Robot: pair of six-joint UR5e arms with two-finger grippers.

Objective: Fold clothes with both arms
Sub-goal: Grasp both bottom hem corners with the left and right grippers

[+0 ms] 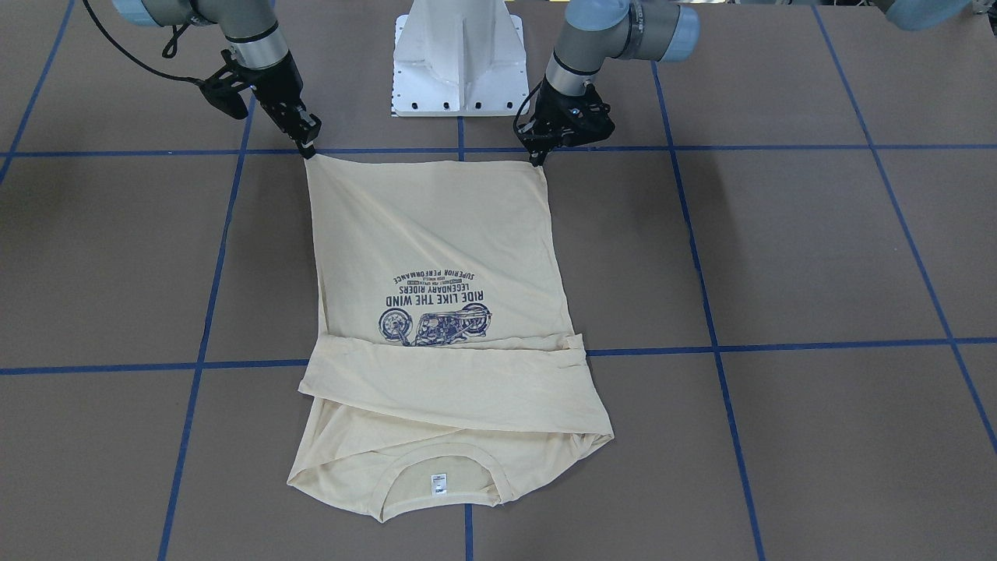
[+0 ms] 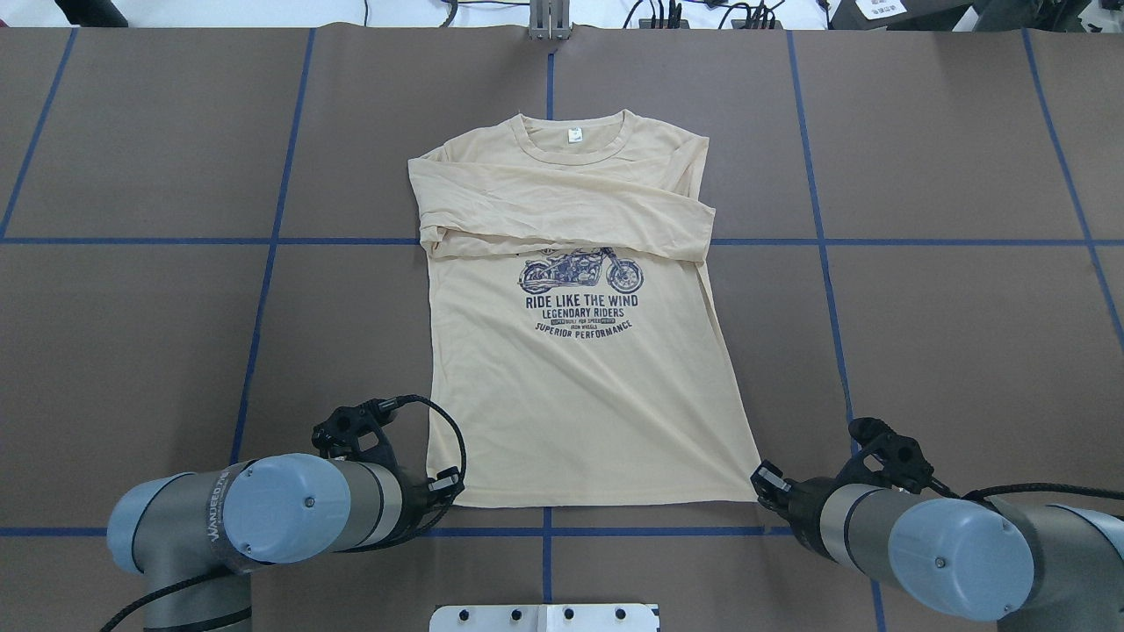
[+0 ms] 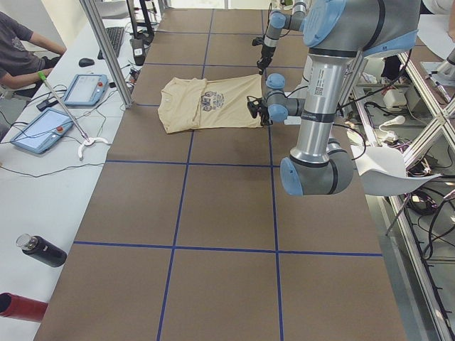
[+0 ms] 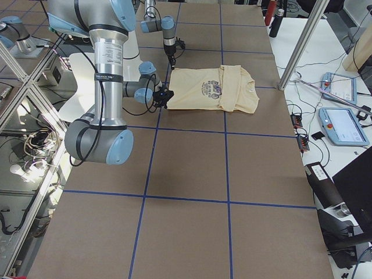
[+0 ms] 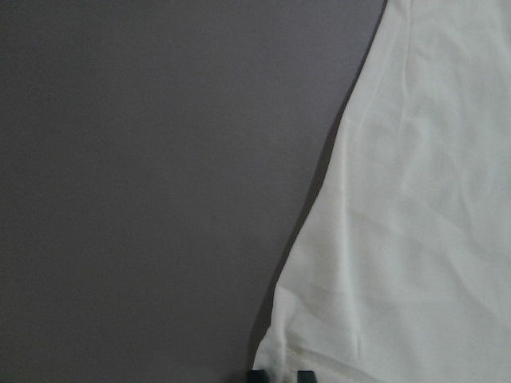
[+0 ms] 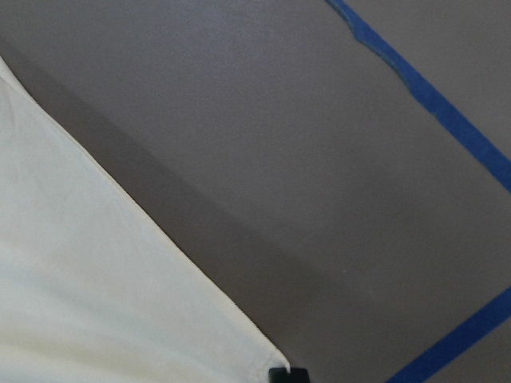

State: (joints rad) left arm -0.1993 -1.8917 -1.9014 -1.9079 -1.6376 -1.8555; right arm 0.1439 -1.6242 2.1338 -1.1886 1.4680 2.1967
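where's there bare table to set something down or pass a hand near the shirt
Bare table lies wide on both sides of the T-shirt and beyond its collar, up to the far edge. Crowded: the near hem, where the left gripper and right gripper pinch its two corners, with the white pedestal base just behind.

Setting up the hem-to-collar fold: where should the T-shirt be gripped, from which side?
Pinch the T-shirt at both corners of its hem, from the robot's side: it lies straight, nearest the base, sleeves already crossed. Left gripper and right gripper sit there.
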